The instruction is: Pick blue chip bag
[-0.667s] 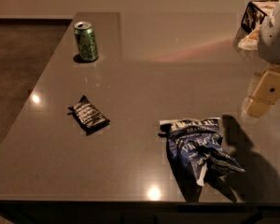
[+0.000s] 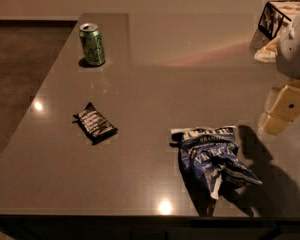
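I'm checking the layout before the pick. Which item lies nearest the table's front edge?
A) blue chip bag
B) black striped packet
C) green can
A: the blue chip bag lies closer to the front edge of the table than the black striped packet or the green can; the pincer hangs at the right, apart from the bag.

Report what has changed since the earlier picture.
The gripper, at the right edge, has dropped slightly in the frame, nearer the blue chip bag, but it is not touching the bag. Nothing was taken hold of or let go. The bag, the black packet and the green can lie where they were.
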